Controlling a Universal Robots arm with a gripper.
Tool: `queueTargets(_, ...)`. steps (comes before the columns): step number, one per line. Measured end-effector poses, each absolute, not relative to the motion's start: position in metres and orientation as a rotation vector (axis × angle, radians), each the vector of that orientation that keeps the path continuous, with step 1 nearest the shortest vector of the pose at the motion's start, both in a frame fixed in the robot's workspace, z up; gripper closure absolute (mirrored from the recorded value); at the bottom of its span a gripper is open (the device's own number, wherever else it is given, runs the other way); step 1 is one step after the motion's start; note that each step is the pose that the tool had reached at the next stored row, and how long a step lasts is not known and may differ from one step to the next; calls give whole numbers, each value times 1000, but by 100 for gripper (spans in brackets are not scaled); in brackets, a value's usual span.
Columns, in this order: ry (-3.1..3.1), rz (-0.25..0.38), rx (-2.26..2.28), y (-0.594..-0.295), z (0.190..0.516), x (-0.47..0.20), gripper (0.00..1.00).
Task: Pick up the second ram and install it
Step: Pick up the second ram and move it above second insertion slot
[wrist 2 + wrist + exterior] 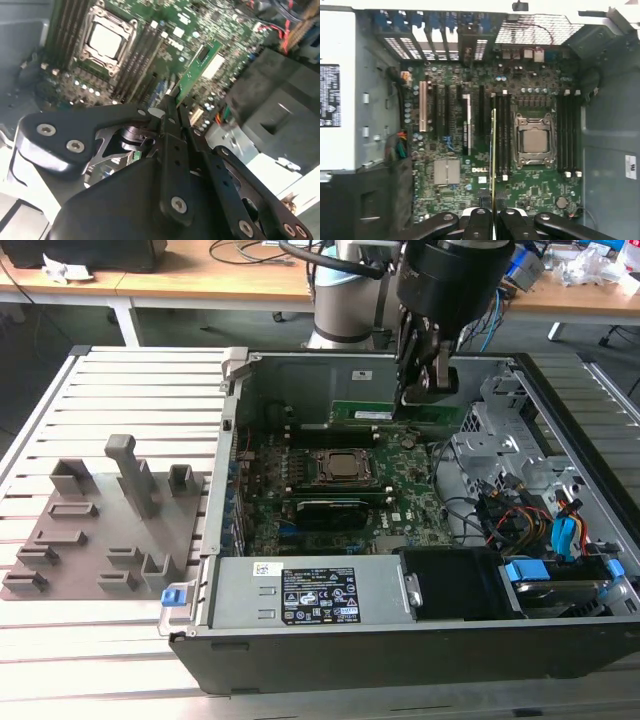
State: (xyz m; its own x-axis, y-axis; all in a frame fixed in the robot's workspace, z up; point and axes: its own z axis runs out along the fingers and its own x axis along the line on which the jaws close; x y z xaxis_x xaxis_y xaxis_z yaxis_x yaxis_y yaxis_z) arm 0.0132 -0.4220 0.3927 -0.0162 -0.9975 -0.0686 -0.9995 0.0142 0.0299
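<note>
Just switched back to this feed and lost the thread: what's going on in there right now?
The arm's gripper has its jaws shut on the second ram, holding it edge-down inside the open computer case, above the motherboard. In the first wrist view the stick runs parallel to the memory slots beside the CPU socket. It does not look seated yet. The grey fixture plate sits outside the case, at the exterior view's left.
</note>
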Motion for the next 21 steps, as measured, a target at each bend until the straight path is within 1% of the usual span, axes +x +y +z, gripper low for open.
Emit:
queueTargets(4,2216,108,-2185,-407,386,15,86)
queueTargets(11,2216,108,-2184,-406,357,15,86)
queueTargets(21,2216,108,-2184,-406,356,15,86)
